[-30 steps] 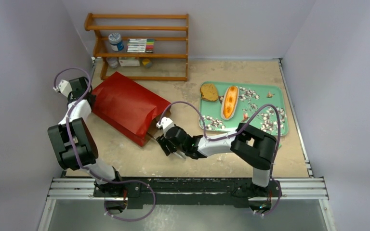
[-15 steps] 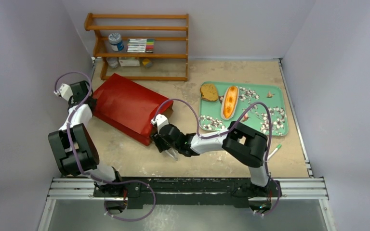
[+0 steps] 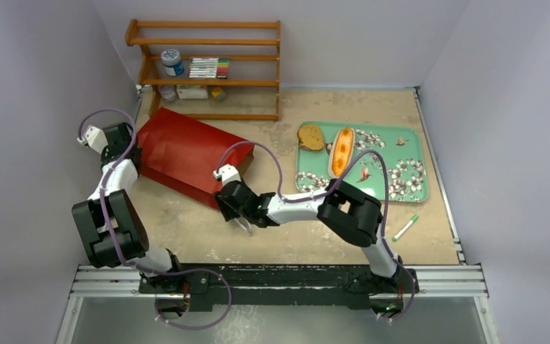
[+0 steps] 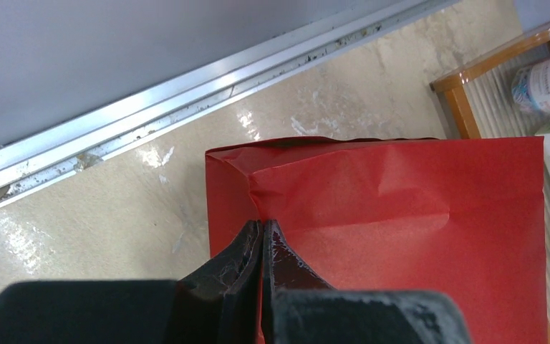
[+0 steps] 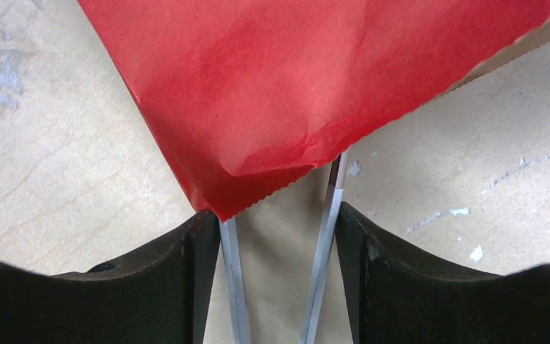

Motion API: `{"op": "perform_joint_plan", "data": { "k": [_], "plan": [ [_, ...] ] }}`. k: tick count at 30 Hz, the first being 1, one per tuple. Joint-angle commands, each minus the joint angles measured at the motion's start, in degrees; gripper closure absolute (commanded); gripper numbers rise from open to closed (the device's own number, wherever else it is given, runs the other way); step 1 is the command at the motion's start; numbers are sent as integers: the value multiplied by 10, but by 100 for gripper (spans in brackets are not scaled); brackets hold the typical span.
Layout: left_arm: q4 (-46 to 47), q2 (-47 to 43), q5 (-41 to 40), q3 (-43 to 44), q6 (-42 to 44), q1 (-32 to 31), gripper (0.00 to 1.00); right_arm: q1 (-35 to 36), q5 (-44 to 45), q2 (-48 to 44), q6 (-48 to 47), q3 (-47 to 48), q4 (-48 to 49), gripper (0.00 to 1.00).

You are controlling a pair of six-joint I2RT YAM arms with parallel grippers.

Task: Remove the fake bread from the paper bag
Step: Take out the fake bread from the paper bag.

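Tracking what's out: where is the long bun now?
Top view, right side: the long bun lies on the green tray, just right of the brown slice.

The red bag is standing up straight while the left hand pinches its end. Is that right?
Not quite. The bag is lying down flat, not standing up straight. The top view shows it. The left hand does pinch its end.
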Motion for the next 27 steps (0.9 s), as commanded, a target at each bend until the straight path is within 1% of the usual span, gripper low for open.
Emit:
{"op": "perform_joint_plan", "data": {
  "k": [1, 3, 6, 9, 10, 11, 12, 15, 18, 20, 27],
  "plan": [
    [0, -25, 6, -12, 2, -1, 100, 0, 14, 69, 32, 43, -75, 39],
    [-2, -26, 5, -10, 3, -1, 100, -1, 17, 79, 32, 53, -76, 39],
    [-4, -26, 5, -9, 3, -1, 100, 0, 23, 75, 36, 38, -63, 39],
    [-4, -27, 4, -10, 0, -1, 100, -1, 12, 72, 42, 23, -68, 48],
    [-4, -28, 3, -10, -1, -1, 100, -1, 12, 66, 43, 15, -68, 57],
    [-4, -28, 2, -11, -2, -1, 100, 0, 14, 56, 45, 3, -65, 68],
    [-3, -28, 1, -10, -2, -1, 100, -1, 12, 46, 47, -10, -62, 75],
    [0, -26, -4, -10, -6, -1, 100, -1, 18, 9, 47, -46, -55, 77],
    [5, -23, -6, -11, -12, -1, 100, -1, 21, -21, 49, -76, -57, 87],
    [7, -19, -8, -10, -14, -1, 100, 0, 19, -38, 50, -93, -60, 91],
    [14, -14, -11, -9, -31, -1, 100, 0, 17, -108, 57, -140, -86, 98]
  ]
}}
